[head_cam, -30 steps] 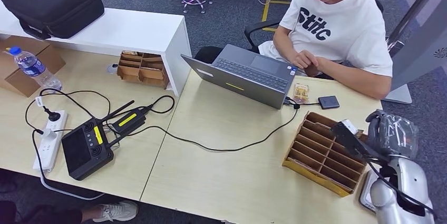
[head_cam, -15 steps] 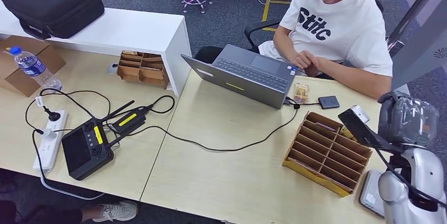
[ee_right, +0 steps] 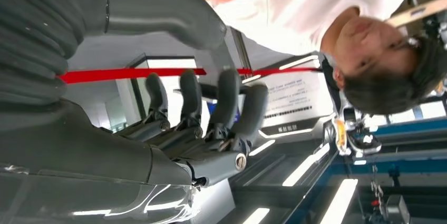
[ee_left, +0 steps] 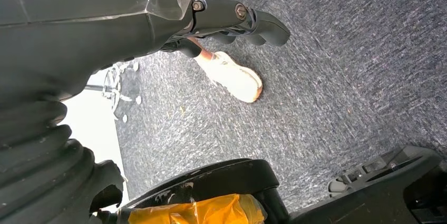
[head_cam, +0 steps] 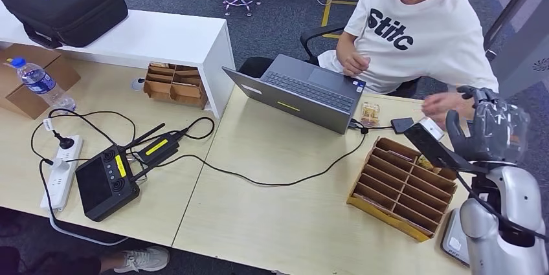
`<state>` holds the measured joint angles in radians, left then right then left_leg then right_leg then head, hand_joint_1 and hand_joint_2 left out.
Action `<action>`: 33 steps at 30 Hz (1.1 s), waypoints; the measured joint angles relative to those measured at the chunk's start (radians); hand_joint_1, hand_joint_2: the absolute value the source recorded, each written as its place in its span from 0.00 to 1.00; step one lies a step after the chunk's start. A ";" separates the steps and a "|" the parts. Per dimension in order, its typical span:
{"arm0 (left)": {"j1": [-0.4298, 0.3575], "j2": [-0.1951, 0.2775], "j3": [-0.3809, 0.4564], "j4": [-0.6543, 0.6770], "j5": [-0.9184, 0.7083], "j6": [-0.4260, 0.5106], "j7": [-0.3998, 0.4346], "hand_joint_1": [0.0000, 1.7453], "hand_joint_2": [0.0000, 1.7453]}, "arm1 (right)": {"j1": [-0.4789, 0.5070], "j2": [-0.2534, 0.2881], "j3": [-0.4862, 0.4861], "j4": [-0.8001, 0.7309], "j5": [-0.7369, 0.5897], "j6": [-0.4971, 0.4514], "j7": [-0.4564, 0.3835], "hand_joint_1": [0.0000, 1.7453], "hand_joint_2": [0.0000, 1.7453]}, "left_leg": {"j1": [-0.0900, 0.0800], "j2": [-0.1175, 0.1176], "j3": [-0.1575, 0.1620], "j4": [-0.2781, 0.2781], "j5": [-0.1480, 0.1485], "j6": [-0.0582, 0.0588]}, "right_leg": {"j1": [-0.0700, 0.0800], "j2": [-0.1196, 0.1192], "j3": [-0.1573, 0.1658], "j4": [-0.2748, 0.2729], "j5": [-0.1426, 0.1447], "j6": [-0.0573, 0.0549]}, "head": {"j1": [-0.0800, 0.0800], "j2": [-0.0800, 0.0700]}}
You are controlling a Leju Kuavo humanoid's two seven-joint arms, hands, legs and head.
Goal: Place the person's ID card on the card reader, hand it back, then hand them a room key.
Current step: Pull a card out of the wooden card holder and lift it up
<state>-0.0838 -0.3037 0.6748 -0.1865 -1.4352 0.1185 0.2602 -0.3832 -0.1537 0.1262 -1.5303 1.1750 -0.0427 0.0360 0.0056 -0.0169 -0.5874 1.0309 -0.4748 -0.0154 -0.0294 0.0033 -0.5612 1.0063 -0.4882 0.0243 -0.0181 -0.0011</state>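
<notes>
My right hand (head_cam: 487,131) is raised over the table's right end, above the far corner of the cardboard slot rack (head_cam: 400,186). In the right wrist view its fingers (ee_right: 226,103) stand apart and upright with nothing between them. The seated person in a white T-shirt (head_cam: 414,32) stretches a hand (head_cam: 448,104) to just beside my right hand; whether it holds a card I cannot tell. A small dark flat device (head_cam: 403,125) lies on the table, cabled to the laptop (head_cam: 299,92). My left hand (ee_left: 248,23) hangs over the carpet, holding nothing.
A white device (head_cam: 453,241) lies at the table's near right corner under my right arm. On the left table are a black controller (head_cam: 107,181), a power strip (head_cam: 61,171), cables and a water bottle (head_cam: 40,83). A black case (head_cam: 65,3) sits on the white shelf.
My right hand has risen from beside the slot rack and moved toward the person. The person's hand has left the lap and reached out to meet it.
</notes>
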 joint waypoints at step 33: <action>-0.002 0.000 0.001 0.000 -0.002 -0.002 0.000 0.00 1.00 | 0.007 -0.008 0.081 0.096 -0.018 0.027 0.001 0.00 1.00 | 0.000 0.000 0.000 0.000 0.000 0.000 | 0.000 0.000 -0.001 0.000 0.000 0.000 | 0.000 0.000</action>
<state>-0.0856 -0.3037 0.6755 -0.1869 -1.4368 0.1166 0.2598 -0.3760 -0.1615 0.2073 -1.4341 1.1569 -0.0158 0.0374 0.0056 -0.0169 -0.5875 1.0309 -0.4748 -0.0154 -0.0294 0.0033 -0.5618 1.0063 -0.4882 0.0242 -0.0181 -0.0011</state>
